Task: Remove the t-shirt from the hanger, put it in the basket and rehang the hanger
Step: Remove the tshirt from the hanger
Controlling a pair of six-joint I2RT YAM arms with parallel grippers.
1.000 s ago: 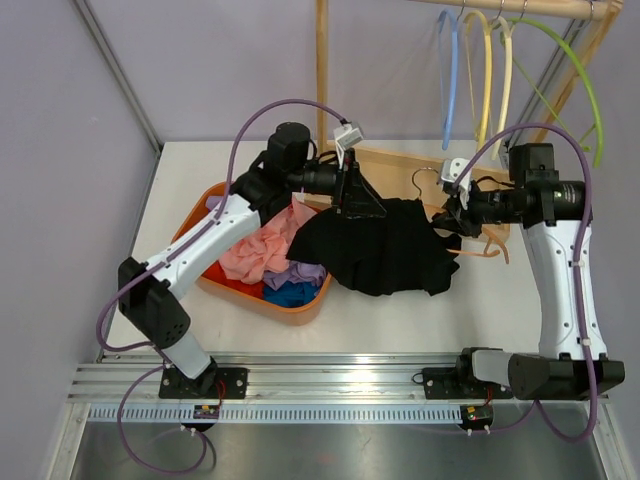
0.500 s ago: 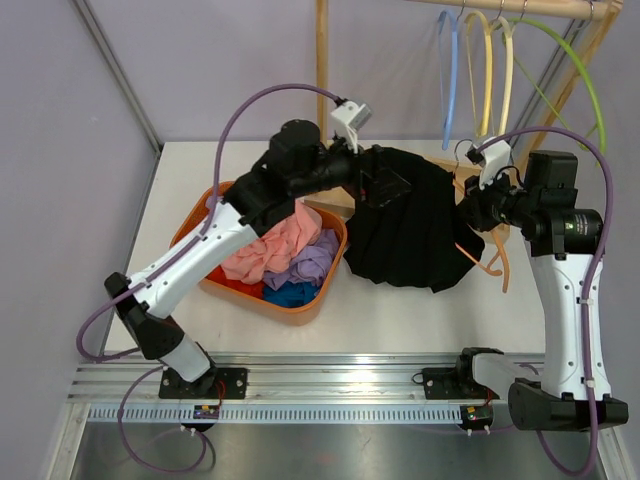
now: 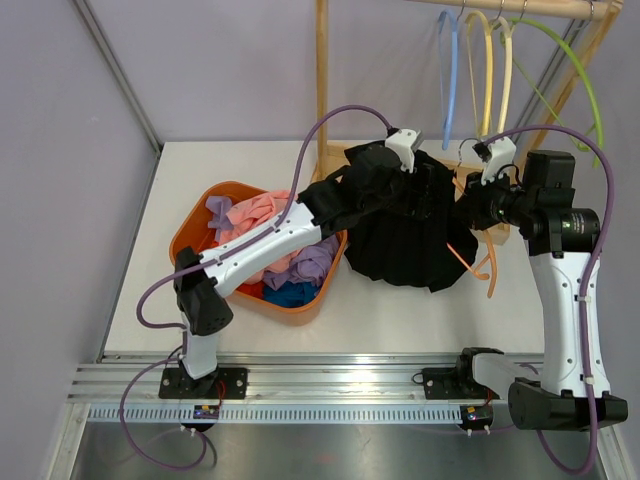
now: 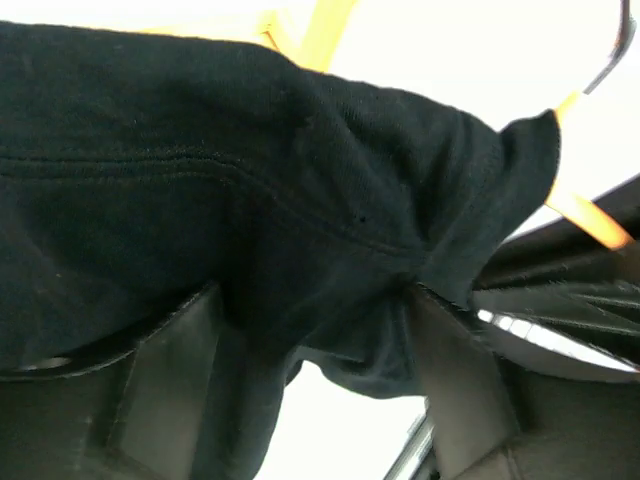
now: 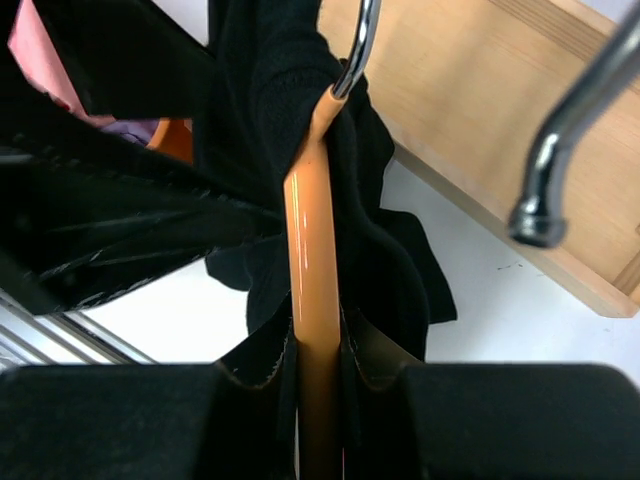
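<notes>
Only the right wrist view shows the right gripper (image 5: 318, 385) grasping the hanger (image 5: 305, 250), at three o'clock of the t-shirt (image 3: 400, 240). For the left gripper (image 4: 310, 300), the jaws are apart with t-shirt cloth between them.

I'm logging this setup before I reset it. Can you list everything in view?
t-shirt: one, black, on the hanger, between the two arms
hanger: one, orange, inside the t-shirt
basket: one, orange, left part of the table
clothes: a heap, pink, purple, blue, red, in the basket
rack: one, wood, back of the table
rack hangers: four, blue, yellow, cream, green, on the rack's rail
hook: one, metal, above the rack's base, part of the orange hanger
table: one, white
left arm: white and black, jaws apart with t-shirt cloth between them
right arm: white and black, jaws shut on the hanger
</notes>
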